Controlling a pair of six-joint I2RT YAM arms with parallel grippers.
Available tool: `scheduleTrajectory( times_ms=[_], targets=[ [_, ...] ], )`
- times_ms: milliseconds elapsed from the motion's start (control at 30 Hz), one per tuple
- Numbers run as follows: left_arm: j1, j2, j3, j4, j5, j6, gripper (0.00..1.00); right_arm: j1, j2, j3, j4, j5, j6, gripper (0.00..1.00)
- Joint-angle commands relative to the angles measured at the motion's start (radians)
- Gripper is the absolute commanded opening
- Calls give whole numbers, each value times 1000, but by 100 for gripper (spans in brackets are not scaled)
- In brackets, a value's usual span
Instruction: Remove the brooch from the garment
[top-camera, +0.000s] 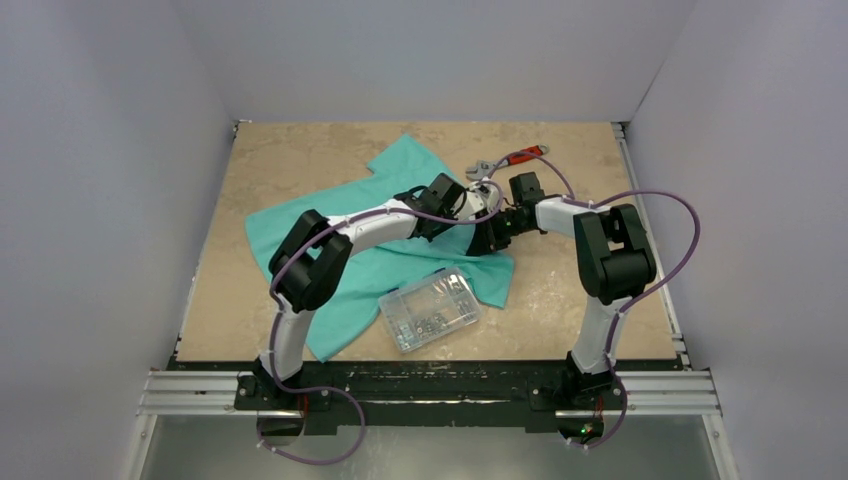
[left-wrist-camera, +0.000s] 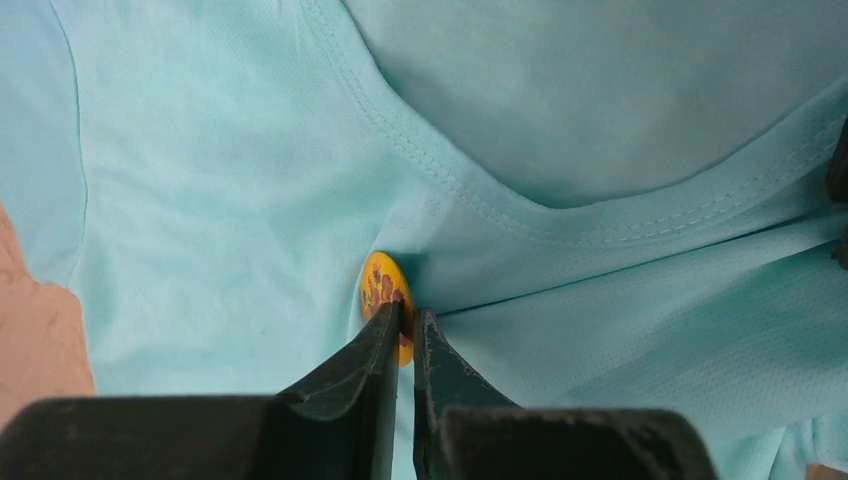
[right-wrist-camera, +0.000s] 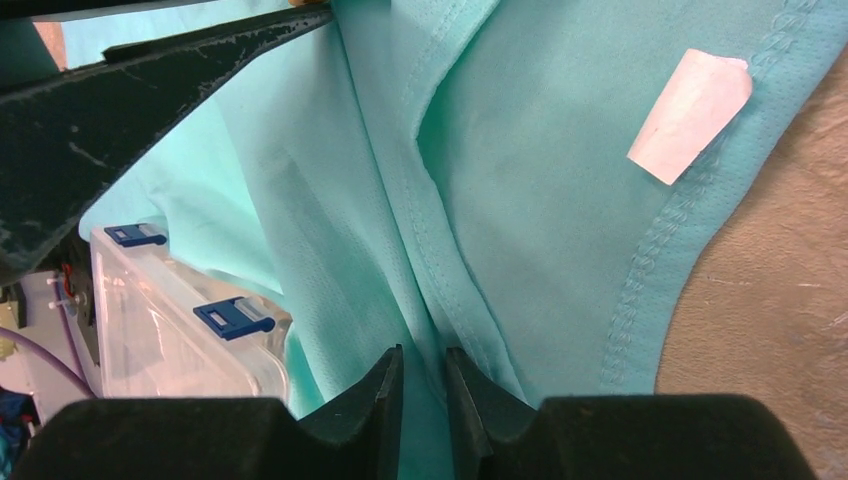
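The teal-green T-shirt (top-camera: 340, 255) lies spread across the table. In the left wrist view the small round orange-yellow brooch (left-wrist-camera: 383, 288) stands on edge in the fabric (left-wrist-camera: 220, 200) just below the neckline seam. My left gripper (left-wrist-camera: 411, 320) is shut on the brooch's lower edge. My right gripper (right-wrist-camera: 422, 360) is part open around a fold of the shirt (right-wrist-camera: 520, 200) near the collar, with the white neck label (right-wrist-camera: 690, 115) up to the right. In the top view both grippers, the left (top-camera: 478, 205) and the right (top-camera: 500, 228), meet over the shirt's neck area.
A clear plastic box (top-camera: 430, 308) with blue latches lies on the shirt's lower part; it also shows in the right wrist view (right-wrist-camera: 170, 320). A red-handled wrench (top-camera: 510, 158) lies behind the grippers. White walls enclose the table on three sides.
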Motion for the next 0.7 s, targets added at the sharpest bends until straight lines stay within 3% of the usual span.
scheduleTrajectory(
  times_ms=[0,167,667],
  targets=[
    [-11,-55,-3,-62,-20,55,0,-5,0,31,12,4,9,28],
    [-12,-92,3,-83,55,29,0,-5,-32,36,35,-6,34,36],
    [48,-106,136,-233,287,-134,0,-23,-57,35,71,6,75,43]
  ],
)
